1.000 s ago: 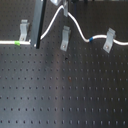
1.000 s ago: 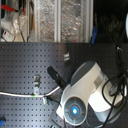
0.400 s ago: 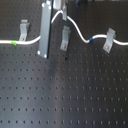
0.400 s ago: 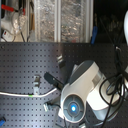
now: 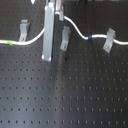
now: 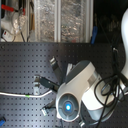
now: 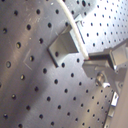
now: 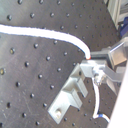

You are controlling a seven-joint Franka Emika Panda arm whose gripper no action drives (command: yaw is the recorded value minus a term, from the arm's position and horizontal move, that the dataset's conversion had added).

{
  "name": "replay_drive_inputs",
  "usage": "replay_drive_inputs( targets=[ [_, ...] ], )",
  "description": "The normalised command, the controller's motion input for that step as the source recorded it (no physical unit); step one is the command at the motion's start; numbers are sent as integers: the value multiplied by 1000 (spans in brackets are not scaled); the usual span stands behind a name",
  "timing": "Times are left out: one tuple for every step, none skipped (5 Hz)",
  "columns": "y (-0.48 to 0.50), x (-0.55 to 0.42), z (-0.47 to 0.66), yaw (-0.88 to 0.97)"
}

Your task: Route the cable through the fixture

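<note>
Three grey clips stand on the perforated board in the first exterior view, the white cable running between them, while in the second wrist view the gripper is clamped on the cable just beside a clip

Cable partly behind hand (blurred)
</note>
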Motion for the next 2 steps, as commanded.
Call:
replay_drive_inputs(
  targets=[
    [458,-149,113,149],
    [302,-100,170,177]
  ],
)
